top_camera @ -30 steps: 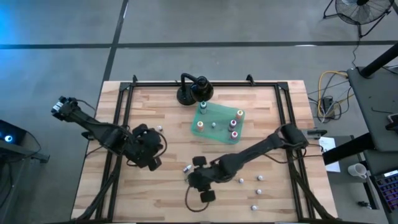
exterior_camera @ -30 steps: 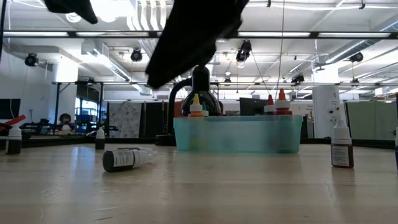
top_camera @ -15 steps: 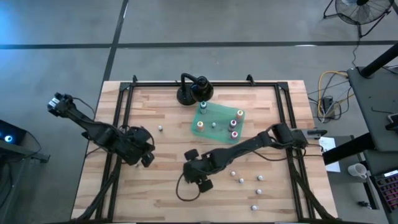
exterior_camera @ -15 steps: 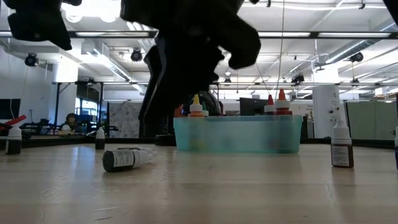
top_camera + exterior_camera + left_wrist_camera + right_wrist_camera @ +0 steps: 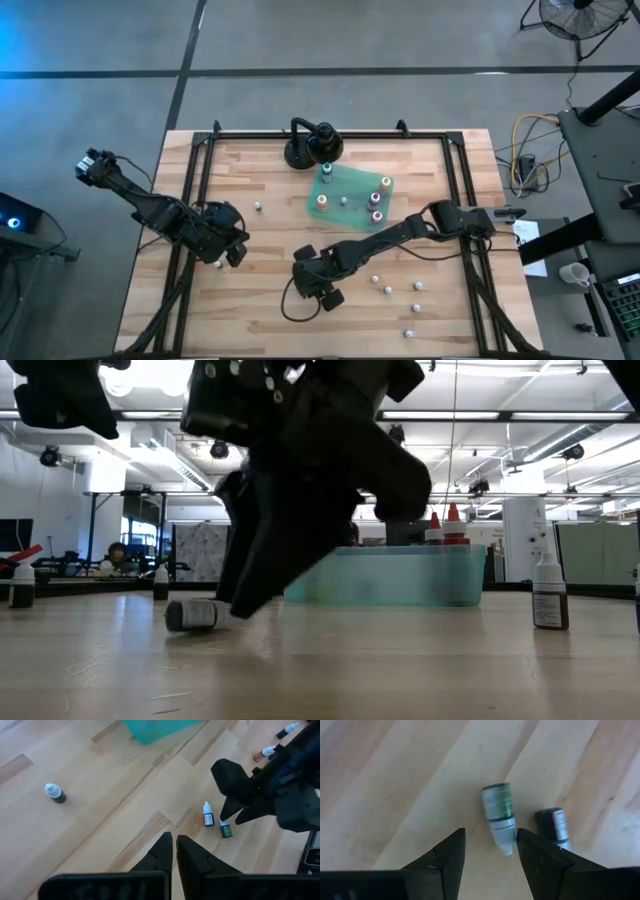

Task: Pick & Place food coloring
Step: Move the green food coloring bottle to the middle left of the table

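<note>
Two small food coloring bottles lie on their sides on the wooden table: a green-labelled one (image 5: 500,812) and a dark one (image 5: 552,826) beside it. My right gripper (image 5: 487,855) hangs open just above them, fingers pointing down, with the green-labelled bottle's tip between the fingertips; I see no touch. In the low view its fingers (image 5: 245,595) stand close to a lying bottle (image 5: 195,615). Several bottles stand upright in the green tray (image 5: 355,180). My left gripper (image 5: 174,851) waits shut over the table's left part, holding nothing.
Loose bottles stand near the right front of the table (image 5: 417,286), (image 5: 408,333), and one at the left centre (image 5: 258,206). A black round-based stand (image 5: 310,145) sits at the far edge behind the tray. Black frame rails run along the table's sides.
My right gripper has come down toward the two lying bottles and gone a little toward the table's left edge, rolling its wrist as it sank. My left gripper has drawn back toward the table's left edge and then kept still.
</note>
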`<state>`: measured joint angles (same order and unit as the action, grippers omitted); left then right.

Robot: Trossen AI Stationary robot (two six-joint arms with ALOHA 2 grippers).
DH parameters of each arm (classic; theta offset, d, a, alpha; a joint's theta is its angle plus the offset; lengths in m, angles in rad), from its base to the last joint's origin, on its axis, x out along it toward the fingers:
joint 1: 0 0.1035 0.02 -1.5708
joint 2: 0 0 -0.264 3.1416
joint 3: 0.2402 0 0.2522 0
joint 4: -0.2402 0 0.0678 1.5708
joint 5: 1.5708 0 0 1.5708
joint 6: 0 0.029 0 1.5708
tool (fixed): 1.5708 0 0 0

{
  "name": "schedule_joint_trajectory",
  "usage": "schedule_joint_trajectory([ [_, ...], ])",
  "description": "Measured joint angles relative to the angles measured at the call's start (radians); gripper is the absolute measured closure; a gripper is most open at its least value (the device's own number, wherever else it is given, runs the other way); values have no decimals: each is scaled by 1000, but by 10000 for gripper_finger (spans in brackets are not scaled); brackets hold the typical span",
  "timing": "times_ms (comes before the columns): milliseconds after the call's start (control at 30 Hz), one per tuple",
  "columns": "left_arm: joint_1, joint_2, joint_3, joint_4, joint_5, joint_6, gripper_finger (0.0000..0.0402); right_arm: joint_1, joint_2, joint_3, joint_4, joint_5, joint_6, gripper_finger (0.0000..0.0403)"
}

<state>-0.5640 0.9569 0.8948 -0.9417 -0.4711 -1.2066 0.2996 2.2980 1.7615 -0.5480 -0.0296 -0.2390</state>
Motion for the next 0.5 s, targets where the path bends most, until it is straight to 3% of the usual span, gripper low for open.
schedule_joint_trajectory([
  [300, 0, 0, 0, -1, -21, 0, 401, -3, 9, -1, 4, -1, 12, 245],
  [500, 0, 0, 0, -1, -26, -1, 401, -6, 9, -1, 5, -5, 132, 265],
])
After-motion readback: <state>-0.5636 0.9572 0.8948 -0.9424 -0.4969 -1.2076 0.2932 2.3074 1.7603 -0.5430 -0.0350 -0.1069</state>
